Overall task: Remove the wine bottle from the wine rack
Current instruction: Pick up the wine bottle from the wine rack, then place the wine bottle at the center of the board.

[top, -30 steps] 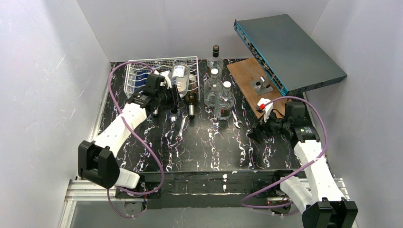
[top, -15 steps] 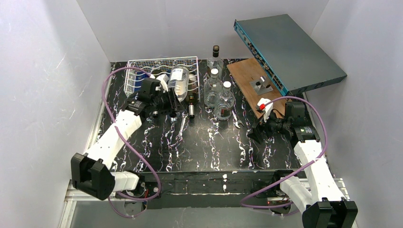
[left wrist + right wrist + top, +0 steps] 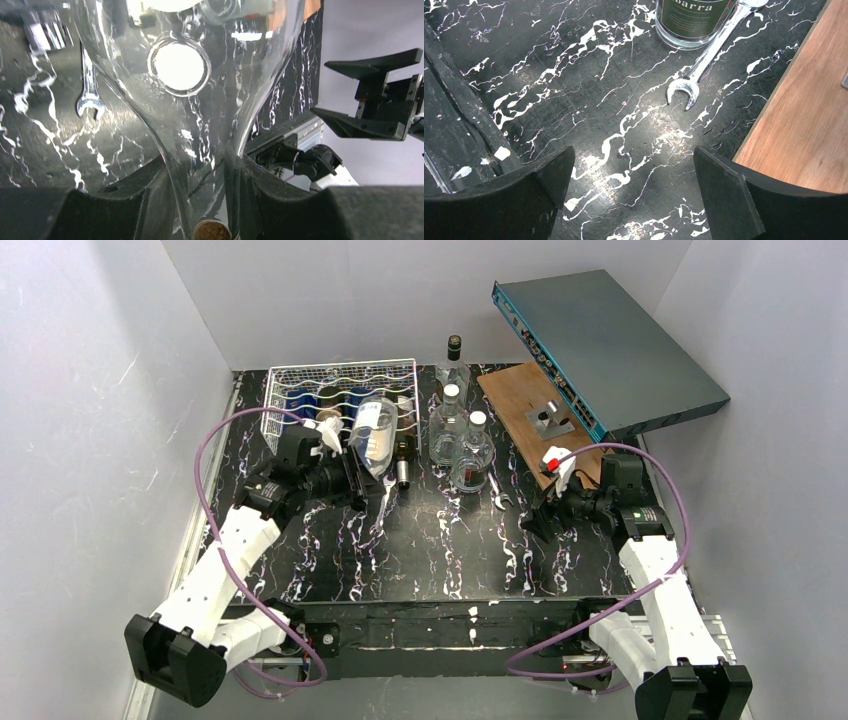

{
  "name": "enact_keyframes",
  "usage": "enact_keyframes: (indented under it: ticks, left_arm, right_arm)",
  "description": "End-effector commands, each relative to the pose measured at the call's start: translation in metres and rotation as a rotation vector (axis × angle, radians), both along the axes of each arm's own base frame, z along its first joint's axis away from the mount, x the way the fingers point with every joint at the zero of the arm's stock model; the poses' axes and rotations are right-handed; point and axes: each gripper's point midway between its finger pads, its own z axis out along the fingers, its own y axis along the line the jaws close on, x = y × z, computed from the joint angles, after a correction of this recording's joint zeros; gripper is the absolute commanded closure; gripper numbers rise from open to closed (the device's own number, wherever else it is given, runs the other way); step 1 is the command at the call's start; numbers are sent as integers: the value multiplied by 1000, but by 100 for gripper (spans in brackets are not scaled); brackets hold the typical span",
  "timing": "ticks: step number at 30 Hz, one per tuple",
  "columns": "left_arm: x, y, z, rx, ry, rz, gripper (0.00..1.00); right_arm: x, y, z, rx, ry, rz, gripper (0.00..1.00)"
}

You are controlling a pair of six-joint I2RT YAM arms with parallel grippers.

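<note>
Gripping wine bottle [image 3: 372,432] w/ L hand [image 3: 207,197]

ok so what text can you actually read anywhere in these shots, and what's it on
"barra": on the dark label of the glass bottle in the right wrist view. The frame's top edge cuts the label, so more may be missing.
White label on the wine bottle: too small to read.
Sticker on the right arm: too small to read.
Nothing else is legible.
</note>
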Motion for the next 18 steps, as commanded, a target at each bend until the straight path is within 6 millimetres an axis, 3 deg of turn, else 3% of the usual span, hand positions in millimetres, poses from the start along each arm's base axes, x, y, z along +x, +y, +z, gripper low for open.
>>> enact_keyframes:
  ticks: [1, 10, 18]
  left_arm:
    - [-10, -12, 64, -126, -237, -88, 100]
    - [-51, -18, 42, -121, -153, -157, 100]
    - [-77, -42, 20, -80, -72, -249, 100]
  right_arm:
    - [-1, 1, 6, 13, -29, 10, 2]
    - [-1, 1, 6, 17, -34, 13, 2]
    - [-2, 1, 7, 18, -38, 12, 2]
